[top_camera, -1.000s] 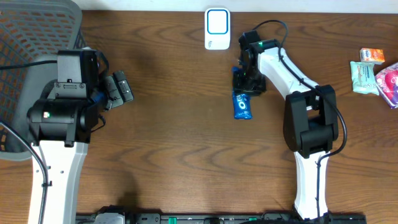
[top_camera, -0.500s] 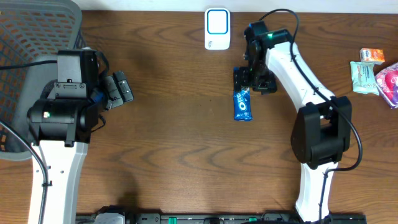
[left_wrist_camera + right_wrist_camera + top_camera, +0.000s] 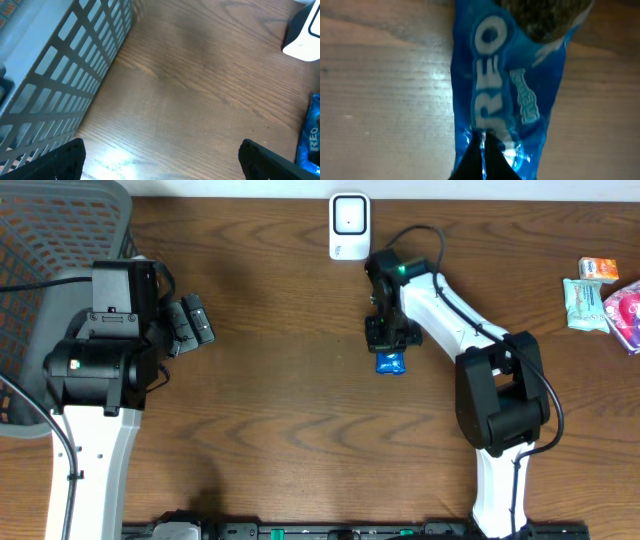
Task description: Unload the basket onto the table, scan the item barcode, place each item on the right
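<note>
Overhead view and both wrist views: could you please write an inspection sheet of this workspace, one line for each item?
Surface: brown wooden table.
Job's things: blue Oreo packet lying on the table; white scanner at the far edge.
Clutter: snack packets at the right edge; grey basket at the far left.
Grippers: left gripper open, holding nothing; right gripper shut above the Oreo packet, holding nothing.
Cables: black cable looping over the right arm.
Surroundings: nothing seen.

L arm (image 3: 95,370) sat parked at left, L jaws wide apart; R arm (image 3: 450,308) reached fwd, R jaws pinched shut.
</note>
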You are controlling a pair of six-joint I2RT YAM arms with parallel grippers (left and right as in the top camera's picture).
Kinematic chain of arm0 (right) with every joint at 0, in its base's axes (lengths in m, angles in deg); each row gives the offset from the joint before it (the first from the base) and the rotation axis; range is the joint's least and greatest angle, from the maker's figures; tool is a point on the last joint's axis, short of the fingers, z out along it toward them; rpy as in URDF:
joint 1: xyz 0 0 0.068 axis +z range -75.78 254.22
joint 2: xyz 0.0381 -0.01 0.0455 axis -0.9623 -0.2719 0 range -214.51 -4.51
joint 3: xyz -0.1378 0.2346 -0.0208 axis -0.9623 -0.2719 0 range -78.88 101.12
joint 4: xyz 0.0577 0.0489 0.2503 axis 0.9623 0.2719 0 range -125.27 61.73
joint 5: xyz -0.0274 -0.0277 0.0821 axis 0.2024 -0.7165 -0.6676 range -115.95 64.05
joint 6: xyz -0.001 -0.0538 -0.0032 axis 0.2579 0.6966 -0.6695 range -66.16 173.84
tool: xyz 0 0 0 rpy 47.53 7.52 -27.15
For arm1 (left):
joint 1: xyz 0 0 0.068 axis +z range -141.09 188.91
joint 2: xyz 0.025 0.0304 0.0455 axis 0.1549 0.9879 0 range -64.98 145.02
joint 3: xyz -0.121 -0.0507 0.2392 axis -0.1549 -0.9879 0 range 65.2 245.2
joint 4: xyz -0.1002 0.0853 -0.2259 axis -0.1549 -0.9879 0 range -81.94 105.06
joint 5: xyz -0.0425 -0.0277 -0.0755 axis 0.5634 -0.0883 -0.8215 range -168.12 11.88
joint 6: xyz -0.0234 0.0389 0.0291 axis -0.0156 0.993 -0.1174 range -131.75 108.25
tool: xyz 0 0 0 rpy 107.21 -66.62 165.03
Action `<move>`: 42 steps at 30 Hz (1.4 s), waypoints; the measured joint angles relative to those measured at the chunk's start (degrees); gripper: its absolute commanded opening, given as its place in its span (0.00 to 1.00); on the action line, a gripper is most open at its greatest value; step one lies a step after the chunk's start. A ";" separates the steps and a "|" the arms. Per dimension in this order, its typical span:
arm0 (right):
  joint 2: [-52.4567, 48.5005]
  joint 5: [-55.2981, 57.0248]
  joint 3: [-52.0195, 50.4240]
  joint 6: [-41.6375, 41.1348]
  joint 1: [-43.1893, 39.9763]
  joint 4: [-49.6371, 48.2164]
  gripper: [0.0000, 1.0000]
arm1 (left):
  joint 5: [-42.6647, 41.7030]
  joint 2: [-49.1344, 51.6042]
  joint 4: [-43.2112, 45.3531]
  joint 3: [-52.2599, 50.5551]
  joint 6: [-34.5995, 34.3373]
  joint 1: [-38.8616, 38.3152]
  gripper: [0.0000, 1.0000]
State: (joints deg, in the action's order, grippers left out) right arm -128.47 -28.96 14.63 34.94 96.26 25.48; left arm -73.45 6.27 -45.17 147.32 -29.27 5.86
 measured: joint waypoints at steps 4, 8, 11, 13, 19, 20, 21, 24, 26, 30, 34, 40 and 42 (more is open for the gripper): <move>1.14 0.07 -1.84 -0.26 0.00 -1.44 0.01 | 0.00 0.00 0.00 0.00 0.00 0.00 0.98; 1.11 0.26 -1.07 -0.46 -0.02 1.95 0.07 | 0.00 0.00 0.00 0.00 0.00 0.00 0.98; 1.01 0.55 1.90 -0.81 -0.17 4.68 0.12 | 0.00 0.00 -0.04 0.00 0.00 0.00 0.98; 1.01 1.40 6.34 -1.01 -0.55 4.59 0.16 | 0.00 0.00 0.00 0.00 0.00 0.00 0.97; 1.33 5.66 12.94 -1.09 -2.36 -2.27 0.16 | 0.00 0.00 0.00 0.00 0.00 0.00 0.98; 1.33 6.23 12.81 -1.09 -2.47 -3.10 0.16 | 0.00 0.00 -0.02 0.00 0.00 0.00 0.98; 1.33 6.95 12.55 -1.11 -2.69 -4.11 0.16 | 0.00 0.00 0.00 0.00 0.00 0.00 0.98; 1.33 8.22 11.34 -1.11 -2.89 -7.28 0.16 | 0.02 0.00 0.00 0.00 0.00 0.00 0.98; 1.33 8.55 9.84 -1.25 -2.86 -9.64 0.17 | 0.00 0.02 -0.02 0.00 0.00 0.00 0.98; 1.29 8.90 5.99 -1.73 -2.84 -13.84 0.21 | 0.00 0.02 -0.02 0.00 0.00 0.00 0.98; 1.07 8.92 1.31 -2.05 -2.84 -19.23 0.29 | 0.00 0.02 0.00 0.00 0.00 0.00 0.98; 0.70 8.68 -1.22 -2.51 -2.86 -21.51 0.42 | 0.02 0.02 0.00 0.00 0.00 0.00 0.98; 0.70 8.57 -0.74 -2.56 -2.86 -19.26 0.48 | 0.02 0.02 0.00 0.00 0.00 0.00 0.98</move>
State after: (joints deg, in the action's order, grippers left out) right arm -127.77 -20.39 13.89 32.38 93.40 6.22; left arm -73.43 6.29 -45.17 147.32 -29.27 5.86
